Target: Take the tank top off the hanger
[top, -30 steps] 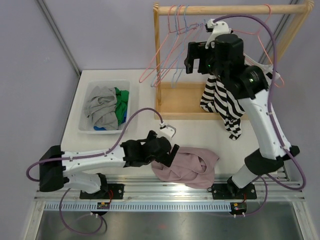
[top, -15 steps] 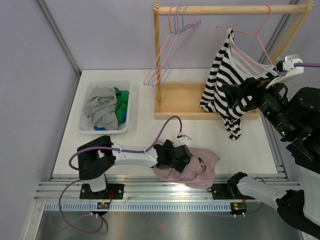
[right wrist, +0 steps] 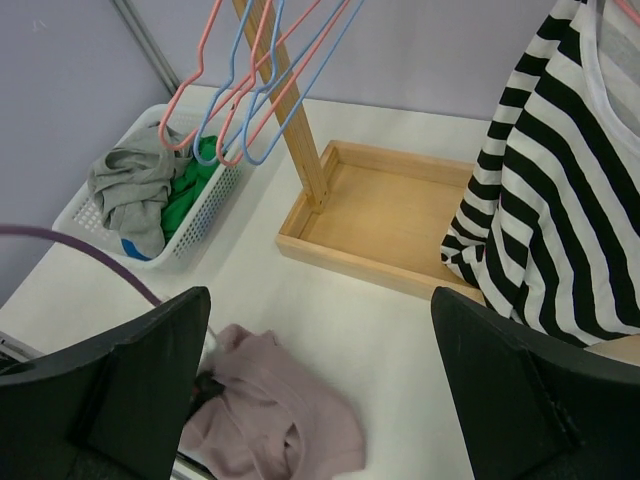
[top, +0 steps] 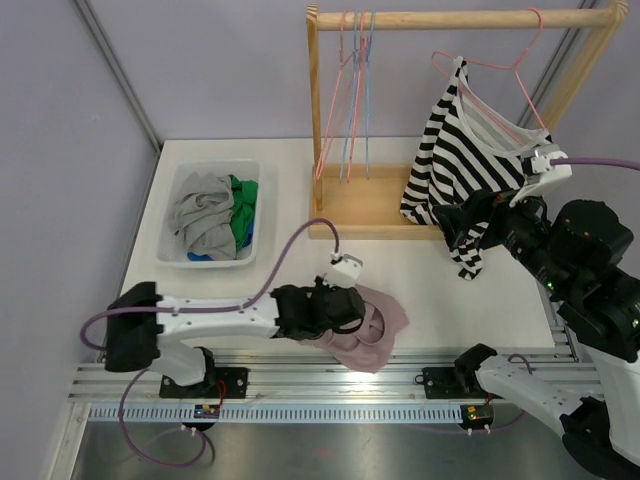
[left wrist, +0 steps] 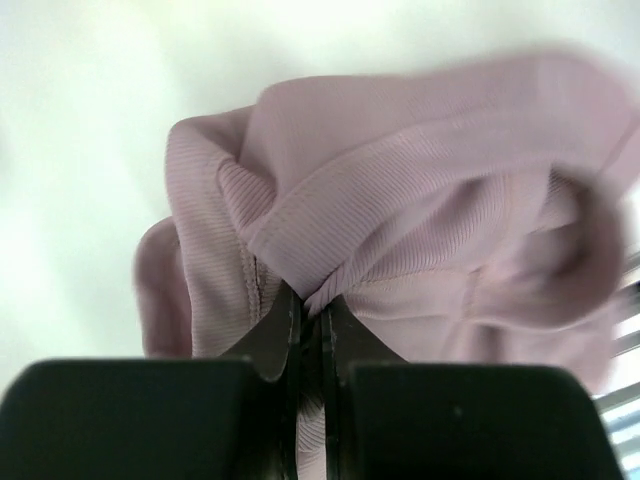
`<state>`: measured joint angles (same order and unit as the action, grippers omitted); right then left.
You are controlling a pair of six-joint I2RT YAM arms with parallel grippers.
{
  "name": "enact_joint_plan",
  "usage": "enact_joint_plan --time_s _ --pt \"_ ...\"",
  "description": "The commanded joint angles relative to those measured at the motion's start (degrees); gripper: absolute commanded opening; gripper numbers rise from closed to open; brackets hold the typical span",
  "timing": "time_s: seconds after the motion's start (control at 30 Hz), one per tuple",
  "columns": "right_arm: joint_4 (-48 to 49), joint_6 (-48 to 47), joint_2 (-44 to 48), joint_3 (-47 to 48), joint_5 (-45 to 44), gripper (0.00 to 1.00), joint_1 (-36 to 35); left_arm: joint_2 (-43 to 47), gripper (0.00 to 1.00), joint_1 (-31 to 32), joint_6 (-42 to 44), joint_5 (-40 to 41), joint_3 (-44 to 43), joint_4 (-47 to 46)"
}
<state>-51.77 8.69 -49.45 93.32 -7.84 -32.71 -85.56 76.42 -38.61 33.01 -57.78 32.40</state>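
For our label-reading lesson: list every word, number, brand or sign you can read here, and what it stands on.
None can be read in any view.
Striped tank top, pink garment, basket: no print shows.
Small coloured connectors by the arm bases: too small to tell.

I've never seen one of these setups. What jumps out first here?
The black-and-white striped tank top hanging from a pink hanger on the wooden rack at the back right. Next, the crumpled pink garment at the near edge of the table, a fold pinched in the left arm's jaws, and the white basket of grey and green clothes at the left.
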Motion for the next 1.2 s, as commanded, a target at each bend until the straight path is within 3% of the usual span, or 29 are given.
enact_joint_plan --time_s 0.0,0.27,0.47,0.5,0.67,0.8,0.9,1.17 --pt "3.87 1.51 3.04 -1.47 -0.51 1.00 -0.51 11.97 0.00 -1.53 -3.14 15.22 -5.22 11.51" --pt "3.69 1.68 3.22 -0.95 -1.22 0.99 -0.51 24.82 0.00 -13.91 5.55 21.74 -18.93 22.00" --pt "3.96 1.33 2.52 -0.24 -1.22 1.00 -0.51 25.18 0.00 -31.75 18.12 17.53 -29.05 20.69" --pt "4.13 1.24 2.43 -0.16 -1.30 1.00 -0.51 24.48 0.00 -37.34 19.18 14.39 -30.28 20.25" --pt "4.83 0.89 1.82 0.28 -0.69 1.00 -0.51 16.77 0.00 -56.33 23.84 2.95 -36.95 18.66" --pt "5.01 0.54 0.15 0.72 0.19 1.00 -0.51 8.76 0.00 -65.58 25.60 -9.34 -38.98 15.16" --pt "3.61 0.54 -2.75 2.39 0.37 1.00 -0.51 1.22 0.00 -68.59 26.48 -20.15 -39.51 12.78" --pt "3.34 1.59 -8.38 6.00 -0.16 1.00 -0.43 -20.06 0.00 -74.13 24.38 -32.05 -39.79 12.95"
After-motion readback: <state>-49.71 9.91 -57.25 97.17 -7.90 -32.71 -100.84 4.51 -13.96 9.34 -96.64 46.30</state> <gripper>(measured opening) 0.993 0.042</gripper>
